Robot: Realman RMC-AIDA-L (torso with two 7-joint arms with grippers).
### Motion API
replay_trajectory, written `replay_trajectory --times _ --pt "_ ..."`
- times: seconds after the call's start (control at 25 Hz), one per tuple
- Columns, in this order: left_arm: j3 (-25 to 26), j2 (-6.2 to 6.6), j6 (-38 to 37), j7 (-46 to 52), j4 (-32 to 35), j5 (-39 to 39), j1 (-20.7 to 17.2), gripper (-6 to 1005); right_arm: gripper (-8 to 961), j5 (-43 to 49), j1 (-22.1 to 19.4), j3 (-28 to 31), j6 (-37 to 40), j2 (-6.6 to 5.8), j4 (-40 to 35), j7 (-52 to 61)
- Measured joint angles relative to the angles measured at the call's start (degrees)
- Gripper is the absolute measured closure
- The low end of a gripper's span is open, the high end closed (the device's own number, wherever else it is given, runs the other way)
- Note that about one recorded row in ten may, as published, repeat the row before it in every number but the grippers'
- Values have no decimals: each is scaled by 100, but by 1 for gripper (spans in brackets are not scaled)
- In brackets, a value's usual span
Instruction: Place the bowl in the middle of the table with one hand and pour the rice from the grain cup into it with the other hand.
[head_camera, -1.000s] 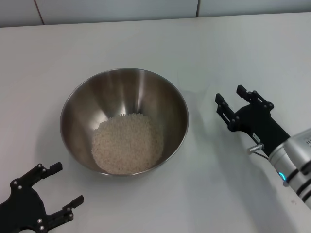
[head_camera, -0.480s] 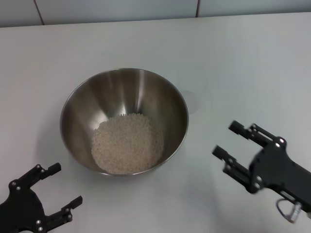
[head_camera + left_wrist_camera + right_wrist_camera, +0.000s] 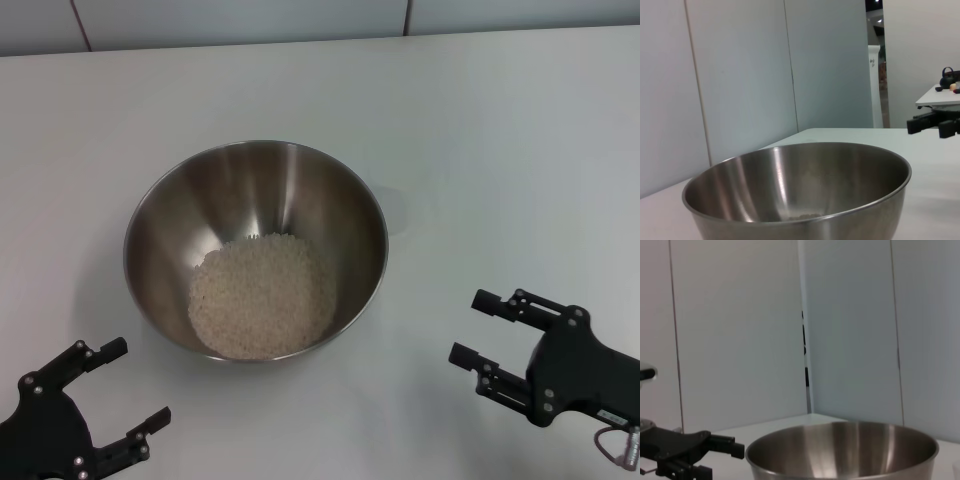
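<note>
Since a second ago our right claw (image 3: 487, 328) has pulled back from beside the bowl's far right flank toward our body and now hangs low at the near right of the bench (image 3: 500, 120); our left claw (image 3: 122, 384) and the bowl (image 3: 255, 165) sit as they did

Going from left to right: our left claw rests at the near left corner, its two fingers spread apart with nothing between them. Just ahead of it and to its right stands the bowl, upright on the bench, holding the rice (image 3: 262, 295) heaped toward its near side. From the left wrist view the bowl (image 3: 800, 185) fills the foreground, with the right claw (image 3: 935, 124) showing beyond its rim

To the right of the bowl comes our right claw, fingers parted and empty, tips aimed left toward the bowl but well apart from it. In the right wrist view the bowl (image 3: 842, 452) lies straight ahead, the left claw (image 3: 722, 456) beside it

We cannot find the grain cup clearly in any view
</note>
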State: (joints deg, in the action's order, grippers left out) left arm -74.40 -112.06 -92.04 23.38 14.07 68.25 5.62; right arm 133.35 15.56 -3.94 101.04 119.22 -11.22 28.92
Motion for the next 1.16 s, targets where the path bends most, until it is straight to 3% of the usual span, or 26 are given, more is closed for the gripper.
replay_trajectory --times 0.36,1.16 --pt "-4 0 -16 0 -3 4 19 167 349 7 128 -107 -489 18 197 -8" --pt "5 -16 -16 49 5 66 24 167 349 7 160 -124 -510 24 244 -36"
